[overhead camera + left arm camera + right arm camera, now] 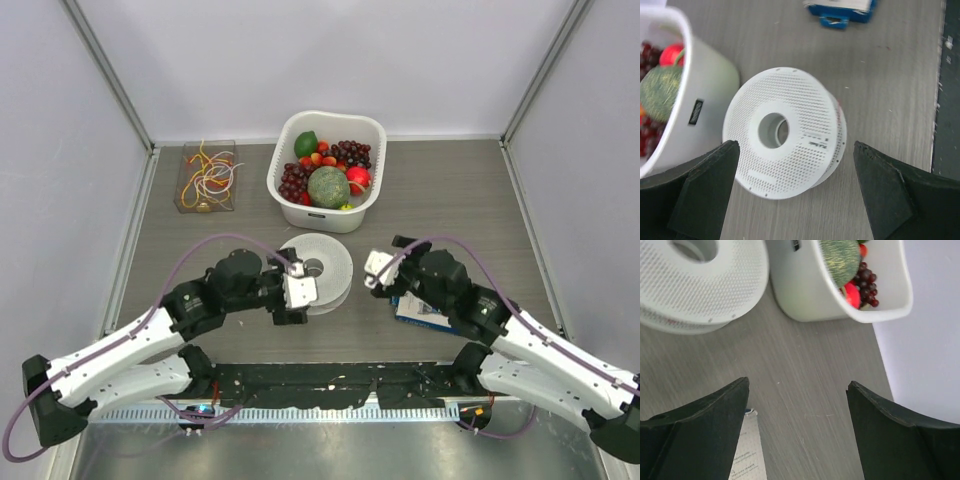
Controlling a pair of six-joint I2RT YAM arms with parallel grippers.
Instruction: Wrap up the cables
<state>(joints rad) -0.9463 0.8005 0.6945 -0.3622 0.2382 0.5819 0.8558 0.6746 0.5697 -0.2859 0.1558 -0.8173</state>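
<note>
Nearest me, both arms reached in from the table's (470, 195) near edge toward the middle. The left gripper (297, 291) had its jaws spread wide with nothing between them. It sat at the near-left rim of a white perforated spool (322, 262), which lay flat with its centre hole facing up. From the overhead view I could not tell whether a finger touched that rim or only hung over it. The right gripper (377, 271) stood just to the right of the spool, clear of it, and its jaws were also parted and empty. Under the right arm's wrist lay a blue-and-white packet (416, 313), flat on the grey wood-grain top. Just beyond the spool stood a white basket (331, 217), almost against the spool's far edge. It was filled with fruit (329, 186): dark grapes, a green round piece, something red and a mottled green ball. The cables (208, 177) were farther back and well off to the left. They lay as a loose tangle of red, orange, yellow and pale strands inside a clear box (183, 190) at the far left of the table, well apart from both grippers.
</note>
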